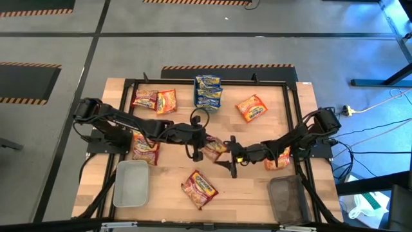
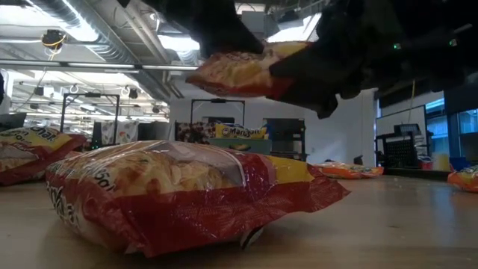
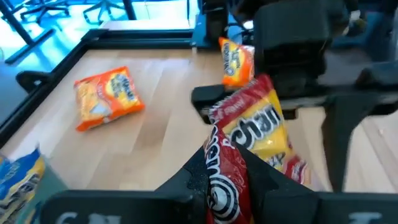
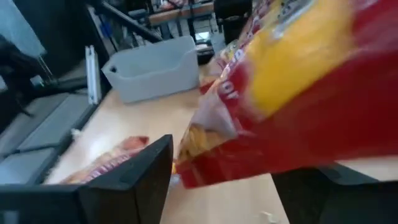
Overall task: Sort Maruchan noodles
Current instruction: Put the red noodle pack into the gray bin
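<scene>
1. mid-table, above the wood, my left gripper (image 1: 207, 151) pinched a red noodle packet (image 1: 216, 147) nearly shut
2. my right gripper (image 1: 230, 156) stood open around its far end; a handover, i judged, needing closure first

Bright overhead room light — soft shadows, both wrist views blurred
</scene>
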Controlling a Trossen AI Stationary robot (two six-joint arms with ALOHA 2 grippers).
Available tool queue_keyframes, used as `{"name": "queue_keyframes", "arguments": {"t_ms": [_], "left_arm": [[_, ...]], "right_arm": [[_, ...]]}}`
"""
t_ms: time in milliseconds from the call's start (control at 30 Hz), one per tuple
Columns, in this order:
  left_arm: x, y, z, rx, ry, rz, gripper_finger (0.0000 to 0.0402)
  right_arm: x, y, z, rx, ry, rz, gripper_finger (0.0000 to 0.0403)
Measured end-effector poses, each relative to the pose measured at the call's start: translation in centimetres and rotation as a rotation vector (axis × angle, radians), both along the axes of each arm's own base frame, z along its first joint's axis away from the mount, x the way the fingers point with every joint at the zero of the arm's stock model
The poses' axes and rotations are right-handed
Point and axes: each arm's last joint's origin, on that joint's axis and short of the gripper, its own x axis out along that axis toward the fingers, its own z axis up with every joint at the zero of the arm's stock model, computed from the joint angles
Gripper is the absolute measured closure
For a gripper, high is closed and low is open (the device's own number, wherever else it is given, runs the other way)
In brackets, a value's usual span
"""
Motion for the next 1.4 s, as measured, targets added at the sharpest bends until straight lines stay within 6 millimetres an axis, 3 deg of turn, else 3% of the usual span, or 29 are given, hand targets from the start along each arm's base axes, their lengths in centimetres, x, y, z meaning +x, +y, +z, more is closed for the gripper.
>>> {"name": "queue_keyframes", "arguments": {"t_ms": [200,500,633,933,1233,1400], "left_arm": [[0.1,0.0,0.5,-0.005,-0.046,-0.009,0.0364],[0.1,-0.3,0.5,-0.011,-0.05,-0.019,0.0364],[0.2,-0.2,0.5,-0.006,-0.057,-0.007,0.0361],[0.2,-0.2,0.5,0.003,-0.056,-0.012,0.0342],[0.2,-0.2,0.5,-0.009,-0.056,-0.014,0.0323],[-0.1,0.0,1.1,-0.056,-0.019,-0.095,0.027]], "right_arm": [[0.9,-0.3,1.0,-0.046,-0.033,-0.208,0.0162],[1.6,-0.9,1.5,-0.122,-0.04,-0.167,0.0165],[1.6,-0.9,1.4,-0.144,-0.035,-0.171,0.0196],[1.6,-0.9,1.3,-0.177,-0.021,-0.166,0.0314],[1.6,-0.9,1.3,-0.18,-0.019,-0.174,0.0309],[1.6,-0.9,1.2,-0.227,-0.013,-0.164,0.032]]}}
